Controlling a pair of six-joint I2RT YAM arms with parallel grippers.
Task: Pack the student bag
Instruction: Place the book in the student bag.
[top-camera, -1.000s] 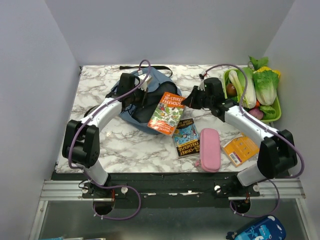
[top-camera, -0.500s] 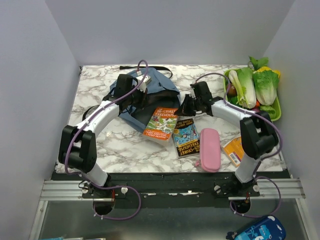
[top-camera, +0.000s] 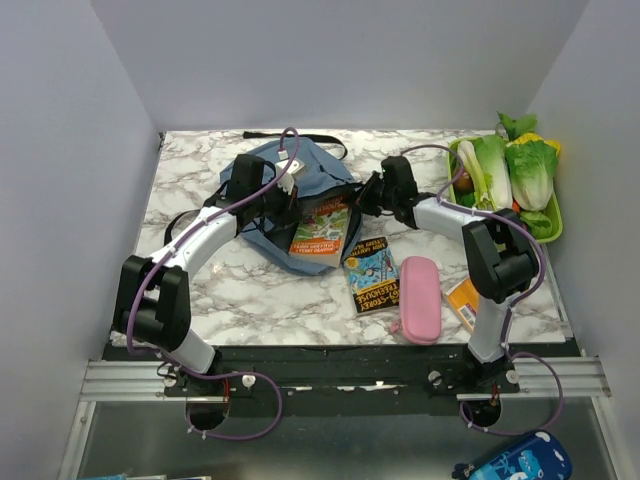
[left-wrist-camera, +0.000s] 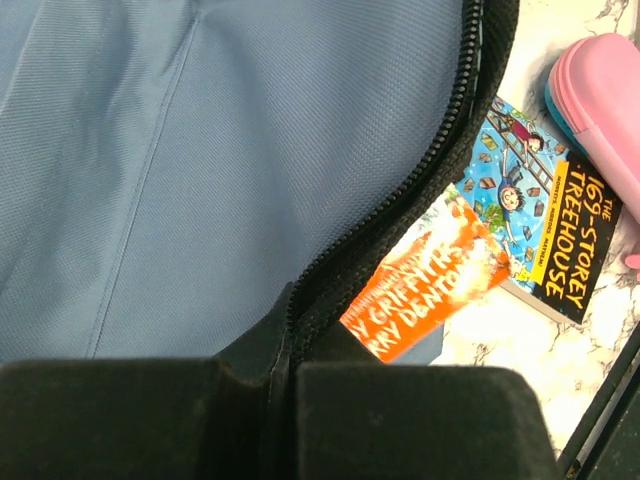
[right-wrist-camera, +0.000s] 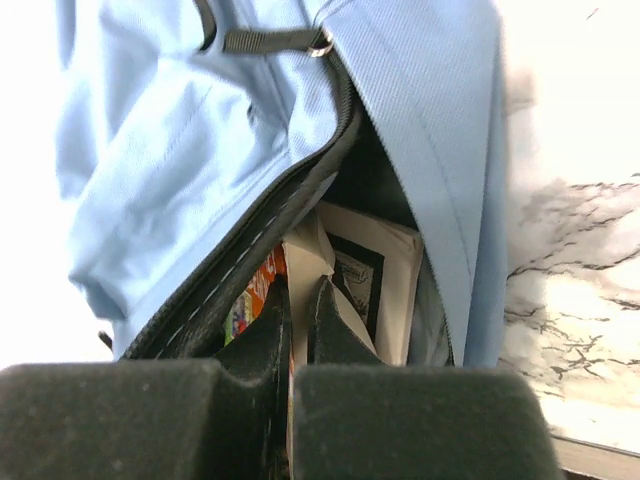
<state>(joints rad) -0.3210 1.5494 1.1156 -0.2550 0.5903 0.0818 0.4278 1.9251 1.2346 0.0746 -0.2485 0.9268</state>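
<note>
The student bag (top-camera: 268, 228), dusty blue with black straps, lies at the table's back centre. My left gripper (top-camera: 284, 203) is shut on its black zipper edge (left-wrist-camera: 400, 200) and holds the opening up. An orange-covered book (top-camera: 322, 228) sticks out of the opening, partly inside. My right gripper (top-camera: 362, 202) is shut on this book's far end. In the right wrist view the right gripper (right-wrist-camera: 298, 300) pinches the orange book's pale pages (right-wrist-camera: 372, 275) inside the bag's mouth (right-wrist-camera: 400, 110). In the left wrist view the left gripper (left-wrist-camera: 290, 335) clamps the zipper seam, with the orange book (left-wrist-camera: 425, 300) just beyond.
A second book with a blue cover (top-camera: 372, 276) lies in front of the bag, a pink pencil case (top-camera: 420, 298) beside it, then an orange box (top-camera: 468, 300). A green tray (top-camera: 552, 228) of vegetables stands at the back right. A bright blue pouch (top-camera: 520, 460) lies below the table's near edge.
My right gripper has swung left toward the bag, carrying the orange book from over the bag's edge deeper into the opening. The left gripper kept its hold on the zipper edge.
</note>
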